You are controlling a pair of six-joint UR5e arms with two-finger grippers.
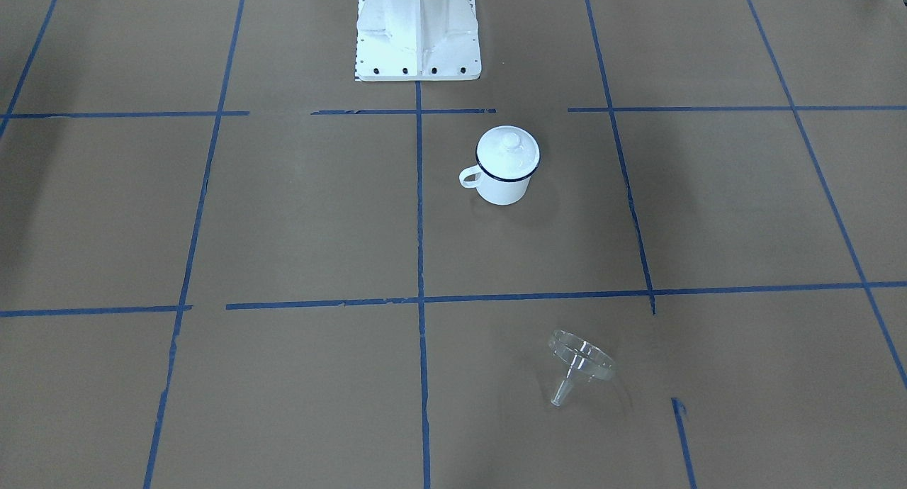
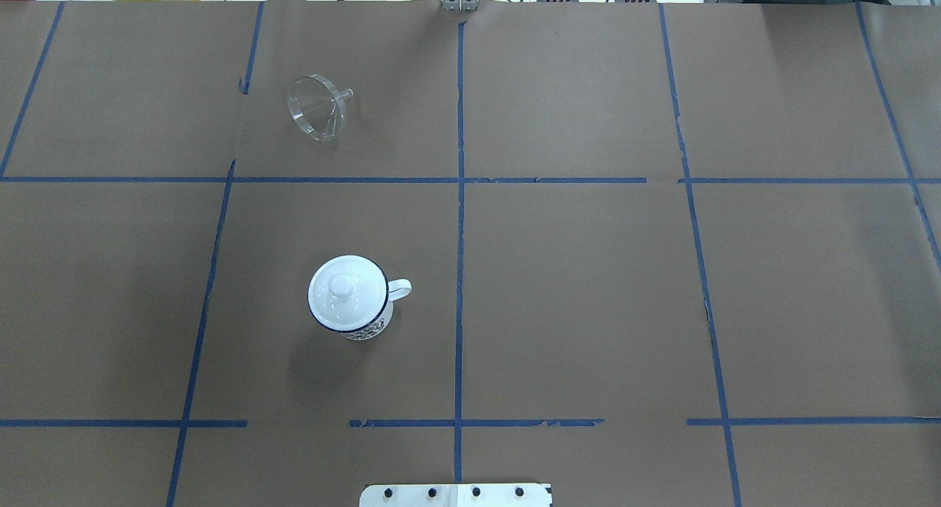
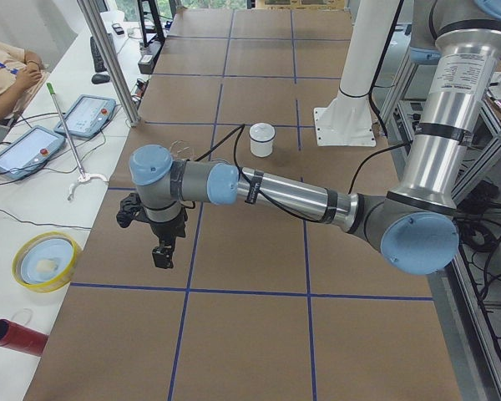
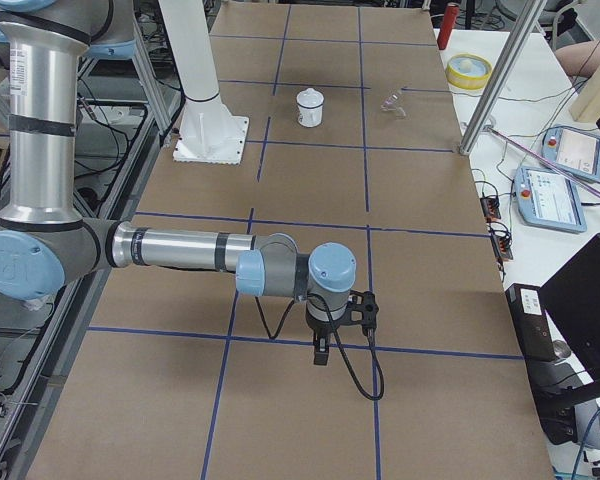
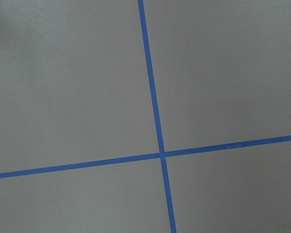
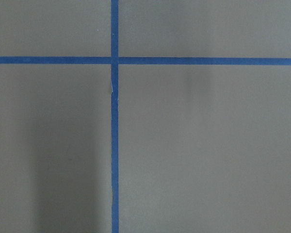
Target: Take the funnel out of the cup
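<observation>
The clear funnel point(image 2: 317, 116) lies on its side on the brown table, far from the cup; it also shows in the front view point(image 1: 577, 365) and the right side view point(image 4: 393, 102). The white mug with a dark blue rim point(image 2: 371, 329) stands upright nearer the robot base, handle to the view's right, with a white knobbed lid point(image 2: 345, 290) on it; the front view shows the mug point(image 1: 504, 190) too. My left gripper point(image 3: 161, 255) and right gripper point(image 4: 321, 352) hang above the table's two ends, far from both objects. They show only in side views, so I cannot tell whether they are open or shut.
The white robot base point(image 1: 418, 28) stands at the table's near edge. Blue tape lines cross the brown table point(image 2: 588, 294). Off the far edge are a yellow bowl point(image 3: 43, 261), a red cylinder point(image 3: 15, 334), tablets point(image 3: 85, 115) and metal posts point(image 3: 108, 58).
</observation>
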